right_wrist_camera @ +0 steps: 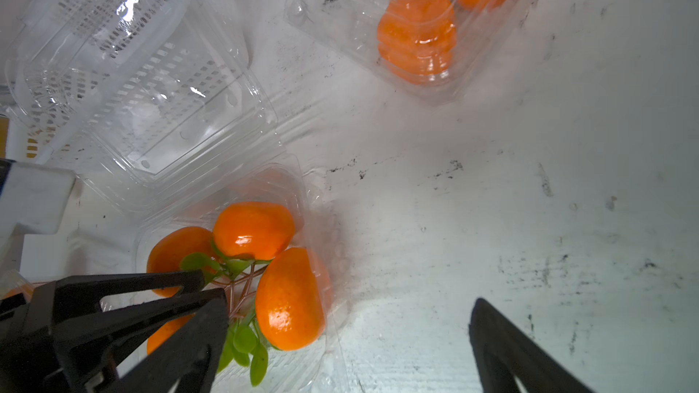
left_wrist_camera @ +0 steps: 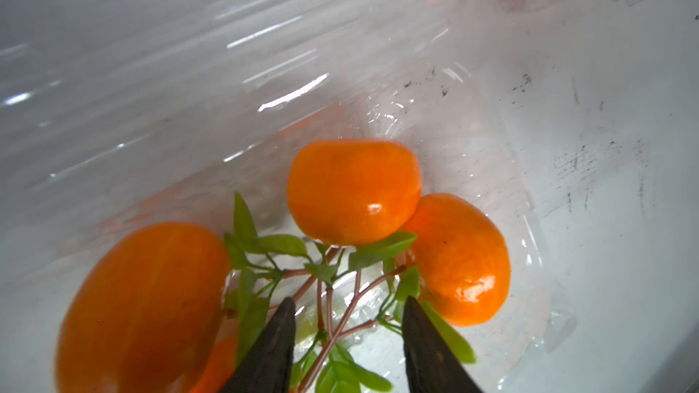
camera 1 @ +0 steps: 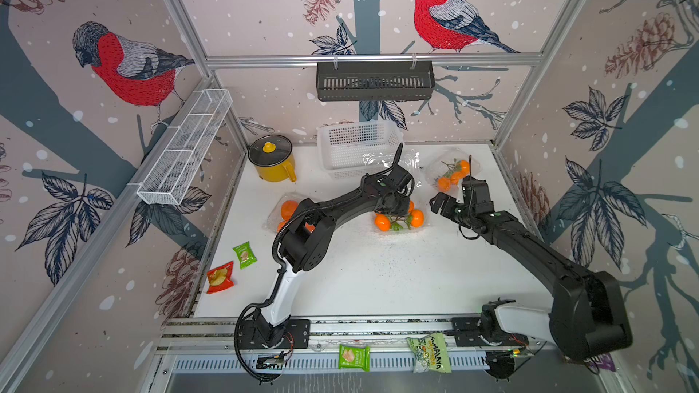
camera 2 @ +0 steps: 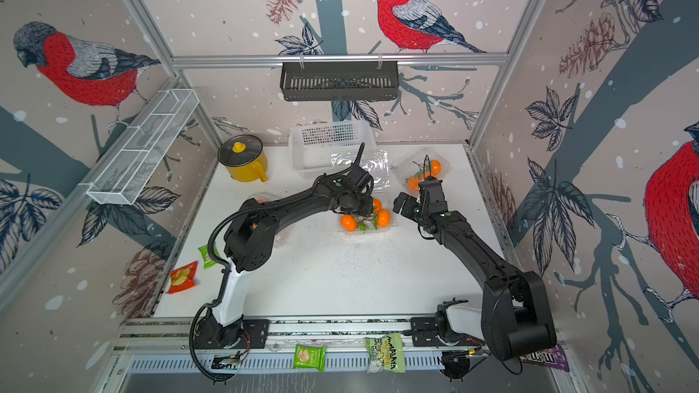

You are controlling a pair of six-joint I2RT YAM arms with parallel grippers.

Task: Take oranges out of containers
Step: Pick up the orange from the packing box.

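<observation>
**Centre container** (right_wrist_camera: 299,198): a clear clamshell is lying open at the centre of both top views on the white bench (camera 1: 378,277), its lid (right_wrist_camera: 170,107) folding back toward the white basket (camera 1: 351,141).

**Leafy oranges** (left_wrist_camera: 353,190): a cluster on reddish stems (left_wrist_camera: 333,296) is sitting inside this container.

**Left gripper** (left_wrist_camera: 348,306): it is reaching down into the centre container. Its jaws are standing narrowly apart, straddling the stems, with no squeeze showing.

**Right gripper** (right_wrist_camera: 348,300): it is hovering over bare bench just beside the same container. Its jaws are spreading wide and holding nothing.

**Far container** (right_wrist_camera: 333,20): at the upper right of the bench, it is lying closed and enclosing more oranges (right_wrist_camera: 416,32) with green leaves.

**Left-of-centre container** (camera 1: 272,221): it is holding larger plain oranges (camera 1: 289,209) and is partly hidden under the left arm (camera 1: 340,206).

**Yellow pot** (camera 1: 272,162): it is standing lidded at the upper left of the bench
</observation>
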